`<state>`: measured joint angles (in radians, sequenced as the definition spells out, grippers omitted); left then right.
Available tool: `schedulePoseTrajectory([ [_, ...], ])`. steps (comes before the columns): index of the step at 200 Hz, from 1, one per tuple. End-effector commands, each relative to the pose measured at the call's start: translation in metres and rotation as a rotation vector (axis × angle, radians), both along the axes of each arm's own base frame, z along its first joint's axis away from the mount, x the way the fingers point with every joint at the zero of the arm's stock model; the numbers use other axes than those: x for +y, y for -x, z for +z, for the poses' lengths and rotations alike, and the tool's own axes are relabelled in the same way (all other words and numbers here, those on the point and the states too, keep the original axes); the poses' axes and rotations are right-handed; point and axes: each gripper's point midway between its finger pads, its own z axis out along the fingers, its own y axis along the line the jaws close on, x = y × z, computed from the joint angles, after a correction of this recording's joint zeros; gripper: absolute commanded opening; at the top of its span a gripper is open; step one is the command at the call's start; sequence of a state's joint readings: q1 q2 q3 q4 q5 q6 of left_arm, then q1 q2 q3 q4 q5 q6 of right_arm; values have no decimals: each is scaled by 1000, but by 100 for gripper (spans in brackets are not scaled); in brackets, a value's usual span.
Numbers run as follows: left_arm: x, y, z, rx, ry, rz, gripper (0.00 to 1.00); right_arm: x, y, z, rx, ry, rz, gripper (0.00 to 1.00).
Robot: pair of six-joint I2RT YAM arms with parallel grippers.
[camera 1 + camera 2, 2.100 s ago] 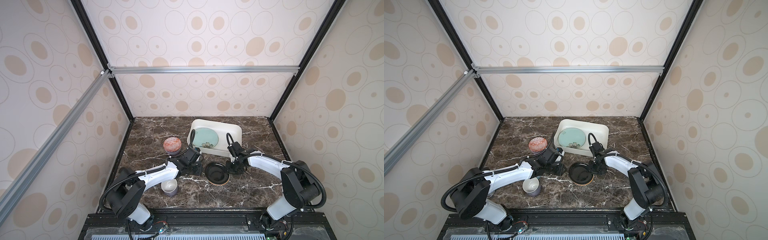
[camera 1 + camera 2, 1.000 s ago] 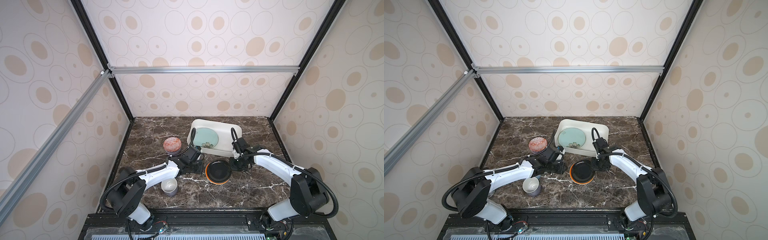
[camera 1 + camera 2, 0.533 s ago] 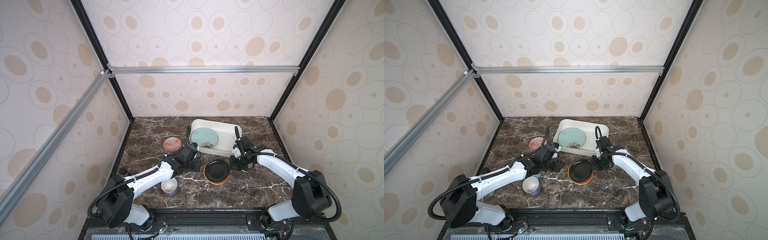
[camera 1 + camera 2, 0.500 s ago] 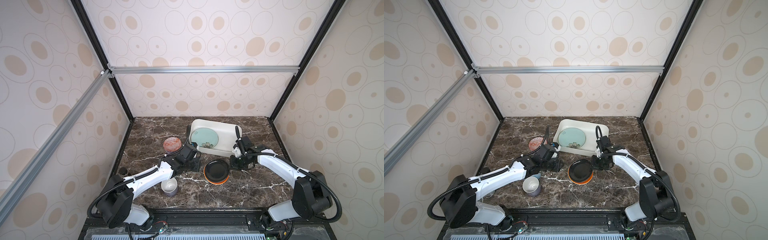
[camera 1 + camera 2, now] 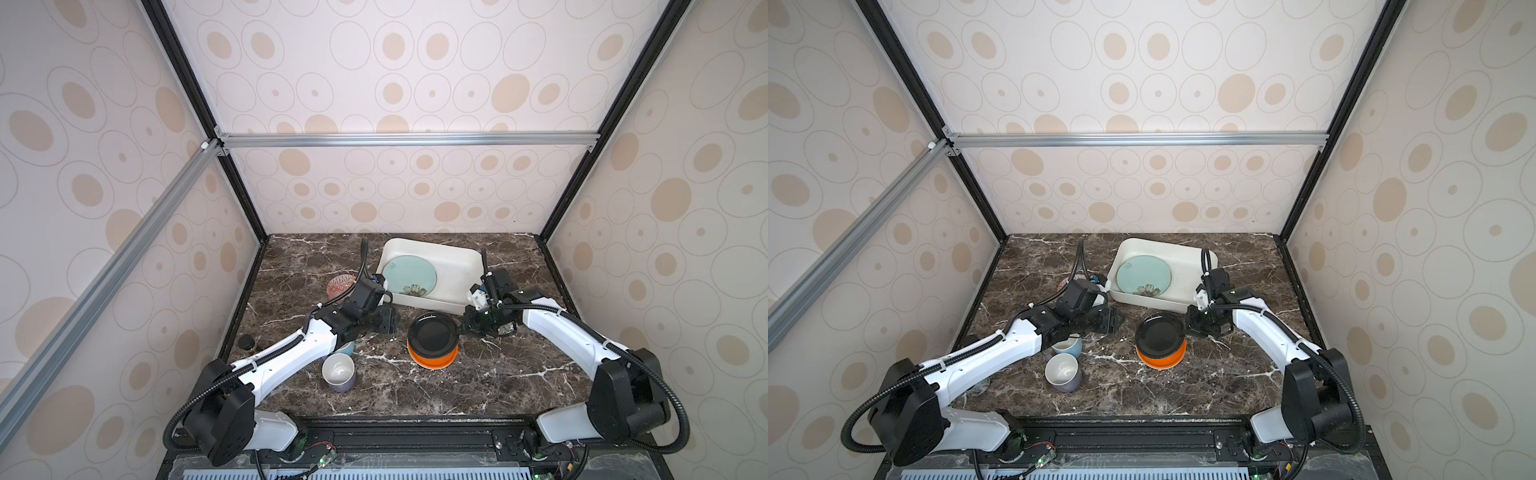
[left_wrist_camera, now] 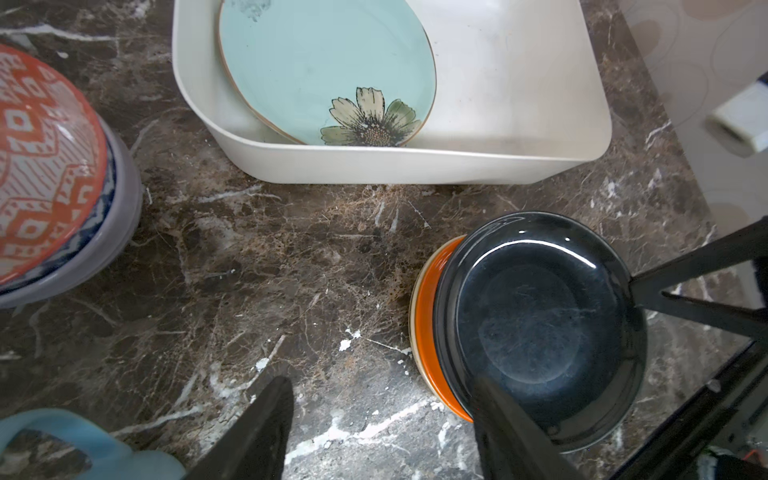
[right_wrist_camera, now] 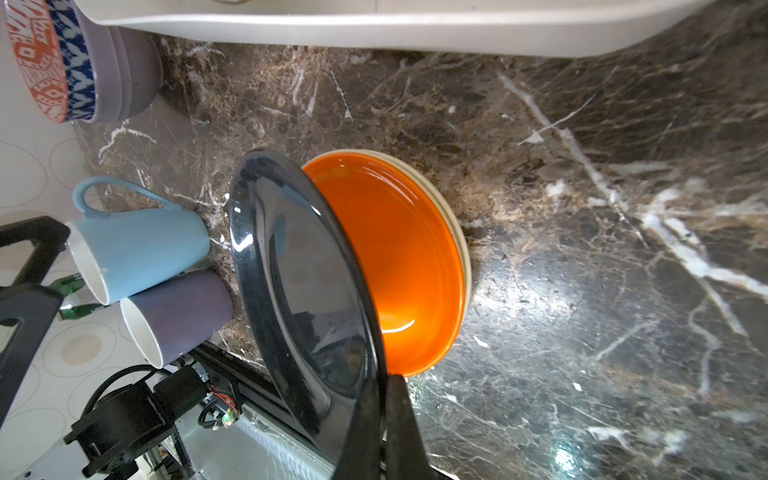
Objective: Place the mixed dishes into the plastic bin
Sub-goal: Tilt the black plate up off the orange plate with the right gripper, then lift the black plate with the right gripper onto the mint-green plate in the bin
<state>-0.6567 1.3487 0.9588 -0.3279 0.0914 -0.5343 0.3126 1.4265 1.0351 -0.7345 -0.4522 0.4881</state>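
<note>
Right gripper point(image 5: 464, 329) is pinching the black plate's point(image 5: 433, 332) rim, holding it tilted over the orange plate point(image 5: 432, 361); left gripper point(image 5: 390, 323) is hovering spread.

Both top views are bright w/ even, diffuse overhead light; walls pale, near washed-out, no hard shadows. The dark brown marble tabletop point(image 5: 415, 386) reads dim by contrast, w/ soft shadows under the arms.

Right wrist view: big white glare patch on the marble, streak highlights on the glossy black round plate point(image 7: 299, 291) and on the glossy orange round plate point(image 7: 399, 266) under it.

Left wrist view: thin arc highlights on the black plate's rim. The white rectangular plastic bin point(image 6: 374, 166) is evenly lit, w/ a faint shadow at its base. Left gripper point(image 6: 380, 390) fingers point(image 6: 266, 432) are soft, out of focus. The light-blue ceramic mug point(image 6: 83, 440) at the corner is blurred too, prob. too close to the lens. Both wrist views are stretched at the edges.
</note>
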Motion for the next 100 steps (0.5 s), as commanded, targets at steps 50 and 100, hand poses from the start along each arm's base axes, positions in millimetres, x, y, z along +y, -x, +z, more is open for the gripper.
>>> schedulePoseTrajectory([
  [50, 14, -24, 85, -150, 127, 5, 99, 10, -31, 50, -106, -81, 1, 0],
  [100, 14, -35, 116, -197, 168, -22, 99, 20, -69, 61, -132, -96, -10, 0],
])
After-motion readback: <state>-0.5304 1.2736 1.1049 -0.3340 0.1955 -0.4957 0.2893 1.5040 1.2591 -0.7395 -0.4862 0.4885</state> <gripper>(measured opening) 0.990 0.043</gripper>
